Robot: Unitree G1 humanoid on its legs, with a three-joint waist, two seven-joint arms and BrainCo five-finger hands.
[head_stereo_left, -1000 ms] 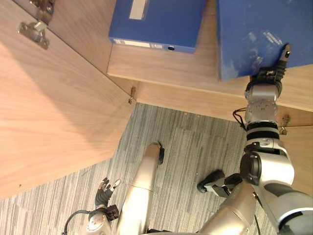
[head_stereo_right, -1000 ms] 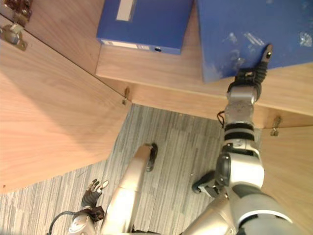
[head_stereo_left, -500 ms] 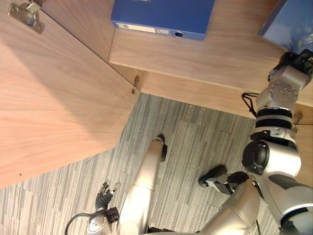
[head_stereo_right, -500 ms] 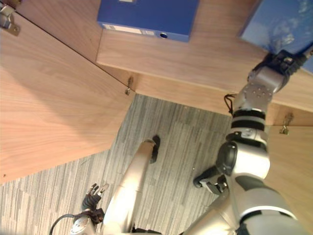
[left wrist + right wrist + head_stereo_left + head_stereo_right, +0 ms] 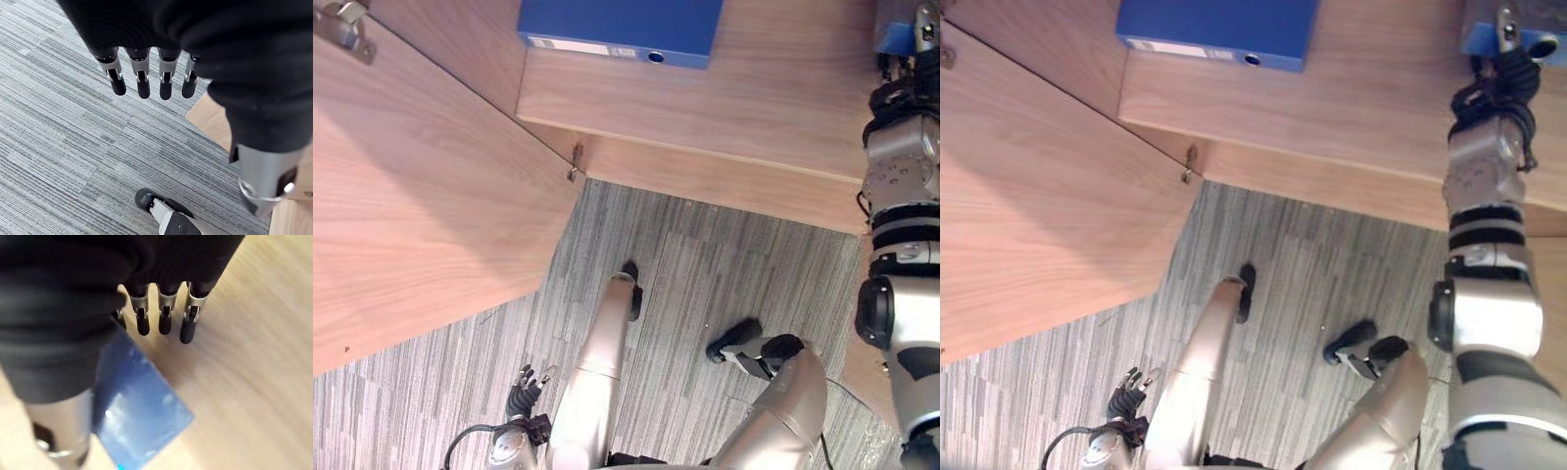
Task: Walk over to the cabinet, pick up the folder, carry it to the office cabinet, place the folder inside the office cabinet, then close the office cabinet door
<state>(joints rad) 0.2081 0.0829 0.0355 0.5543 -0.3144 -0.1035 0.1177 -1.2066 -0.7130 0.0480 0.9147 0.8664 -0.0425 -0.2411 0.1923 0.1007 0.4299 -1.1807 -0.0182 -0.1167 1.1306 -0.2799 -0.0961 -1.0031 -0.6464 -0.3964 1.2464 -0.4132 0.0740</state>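
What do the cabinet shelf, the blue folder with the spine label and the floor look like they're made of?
Cabinet shelf: wood or wood-look laminate, matt, with visible grain. Blue folder: probably plastic-covered board, with a smooth, even face, a pale spine label and a round finger hole. Floor: seemingly carpet tile, grey and finely striped, the stripes running the same way across the seams.

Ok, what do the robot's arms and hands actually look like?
The arms are silver-grey, and the right arm has black bands above the wrist. The left robot hand and right robot hand each have a dark ribbed cover over the back and wrist, a row of silver fingers with dark tips, and a separate thumb.
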